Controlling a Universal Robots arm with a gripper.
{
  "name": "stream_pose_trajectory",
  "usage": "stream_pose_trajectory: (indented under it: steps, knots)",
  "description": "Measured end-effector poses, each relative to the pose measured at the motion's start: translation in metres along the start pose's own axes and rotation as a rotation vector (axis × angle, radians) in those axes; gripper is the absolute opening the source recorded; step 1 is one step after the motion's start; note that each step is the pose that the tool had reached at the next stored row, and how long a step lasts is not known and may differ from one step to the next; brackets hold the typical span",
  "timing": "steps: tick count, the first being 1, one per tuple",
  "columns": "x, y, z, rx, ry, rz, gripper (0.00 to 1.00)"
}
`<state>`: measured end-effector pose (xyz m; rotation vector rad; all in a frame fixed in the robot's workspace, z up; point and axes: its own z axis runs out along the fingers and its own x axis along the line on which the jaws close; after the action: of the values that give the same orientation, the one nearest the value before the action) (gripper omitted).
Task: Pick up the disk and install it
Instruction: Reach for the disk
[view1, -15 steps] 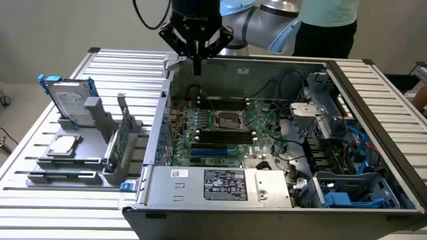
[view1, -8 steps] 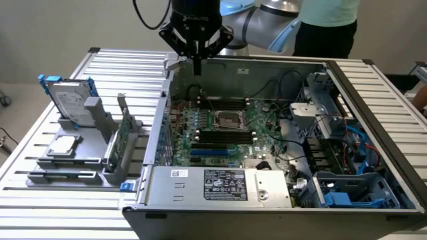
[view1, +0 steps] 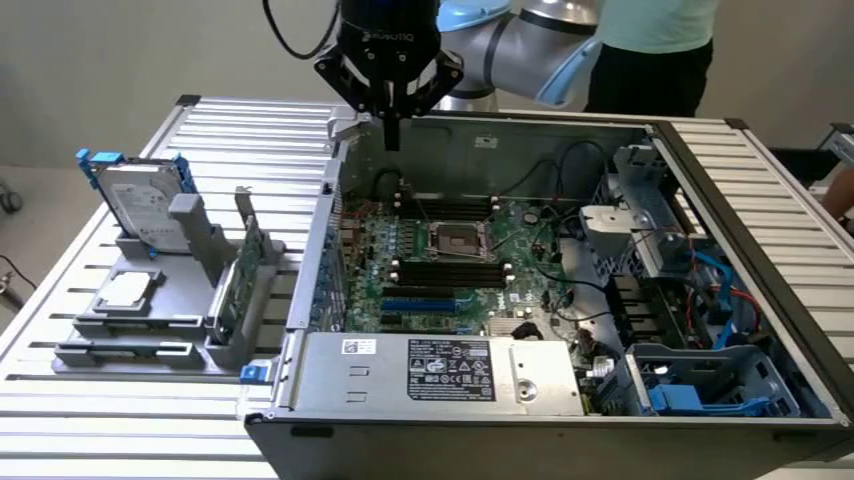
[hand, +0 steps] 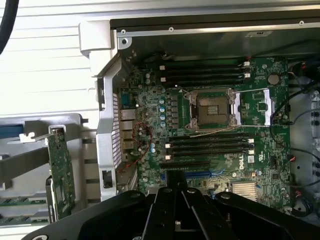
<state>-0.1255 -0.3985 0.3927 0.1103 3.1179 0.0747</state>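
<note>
The disk (view1: 140, 205) is a silver-grey drive with a white label and blue side rails. It stands upright in a grey holder (view1: 160, 300) on the slatted table, at the exterior view's left. My gripper (view1: 391, 138) hangs shut and holds nothing. It is over the open computer case's far left corner, well away from the disk. In the wrist view the shut black fingers (hand: 175, 200) point down over the motherboard (hand: 210, 130) and its bare processor socket (hand: 210, 107).
The holder also carries a square silver chip (view1: 124, 290) and an upright green circuit card (view1: 240, 275) (hand: 62, 170). The open case (view1: 747, 200) holds a power supply (view1: 454, 365) and a blue-trimmed drive bay (view1: 694, 395). A person (view1: 654, 50) stands behind the table.
</note>
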Motion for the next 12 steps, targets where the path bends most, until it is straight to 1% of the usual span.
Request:
stream_pose_trajectory:
  steps: [3, 7, 12]
  knots:
    - [0.010, 0.0000, -0.0002, 0.0000, -0.0013, 0.000, 0.11]
    - [0.029, 0.0003, -0.0005, 0.0001, -0.0022, 0.000, 0.11]
    - [0.051, 0.0022, -0.0008, 0.0021, -0.0023, 0.000, 0.11]
